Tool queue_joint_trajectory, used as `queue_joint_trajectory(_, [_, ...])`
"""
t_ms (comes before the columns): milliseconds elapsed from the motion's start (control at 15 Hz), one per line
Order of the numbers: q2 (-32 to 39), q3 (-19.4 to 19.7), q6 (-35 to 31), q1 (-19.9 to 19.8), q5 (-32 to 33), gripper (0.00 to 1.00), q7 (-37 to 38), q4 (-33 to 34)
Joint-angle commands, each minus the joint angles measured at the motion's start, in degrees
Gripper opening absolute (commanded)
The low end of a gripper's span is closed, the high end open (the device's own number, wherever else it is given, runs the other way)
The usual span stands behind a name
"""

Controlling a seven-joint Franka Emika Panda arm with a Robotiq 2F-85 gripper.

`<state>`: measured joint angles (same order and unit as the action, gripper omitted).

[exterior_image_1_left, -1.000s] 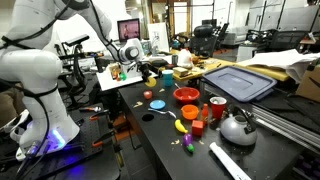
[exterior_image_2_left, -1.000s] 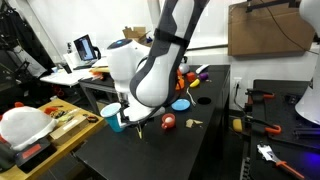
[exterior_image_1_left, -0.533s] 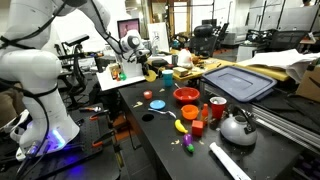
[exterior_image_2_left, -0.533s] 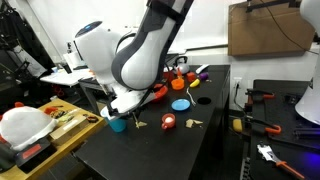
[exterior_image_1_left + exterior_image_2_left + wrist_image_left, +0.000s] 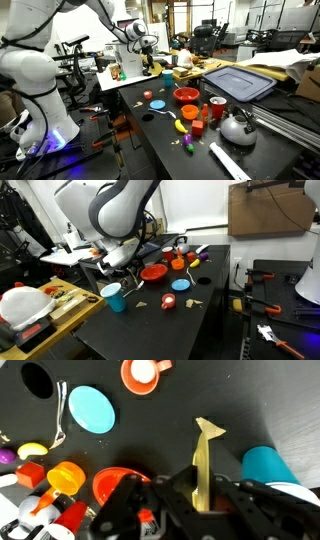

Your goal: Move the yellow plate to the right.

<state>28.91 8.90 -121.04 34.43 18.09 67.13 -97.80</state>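
Observation:
The yellow plate [image 5: 205,460] stands on edge in the wrist view, a thin vertical strip clamped between the two jaws. My gripper [image 5: 204,498] is shut on its rim and holds it in the air above the black table [image 5: 250,400]. In an exterior view the gripper [image 5: 149,62] hangs over the far end of the table, with a bit of yellow under it. In an exterior view the gripper [image 5: 119,259] is above and behind the teal cup [image 5: 113,297]; the plate is hard to make out there.
Below the gripper lie a blue plate [image 5: 90,408], a red bowl [image 5: 118,486], a small orange bowl [image 5: 145,372] and a teal cup [image 5: 270,465]. A kettle [image 5: 237,128], a red cup [image 5: 215,108] and a grey lid [image 5: 238,82] sit nearer the camera.
The arm has risen and moved a little sideways, staying near the teal cup. The yellow plate stayed clamped in the gripper throughout.

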Motion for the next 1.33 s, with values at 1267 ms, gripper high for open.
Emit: queue_joint_trajectory(1267, [-3.76,-12.55,25.79,-12.22,2.56,0.39,-9.96,2.81])
